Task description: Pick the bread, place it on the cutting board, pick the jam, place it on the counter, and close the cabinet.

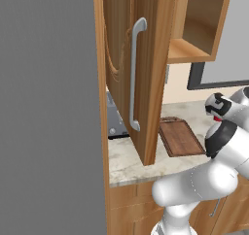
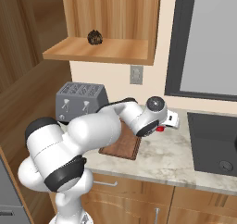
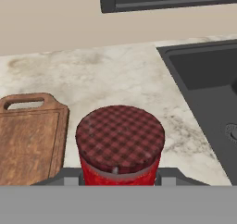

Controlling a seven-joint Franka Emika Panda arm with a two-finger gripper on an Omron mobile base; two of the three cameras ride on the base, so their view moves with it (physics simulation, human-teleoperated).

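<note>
My jaws grip the jam (image 3: pixel 119 146) over the counter (image 3: pixel 120 79), between board (image 3: pixel 28 142) and sink (image 3: pixel 208 86); cabinet door (image 1: pixel 138 69) open.

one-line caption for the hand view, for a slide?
Fingers shut on the red jam, checked lid up, above the marbled counter between cutting board and dark sink.

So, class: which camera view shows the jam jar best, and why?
The hand view: the jam sits close up between the gripper fingers, its checked lid plain, above the counter. In the right base view only a red sliver peeks beside the hand; in the left base view, a red speck.
</note>
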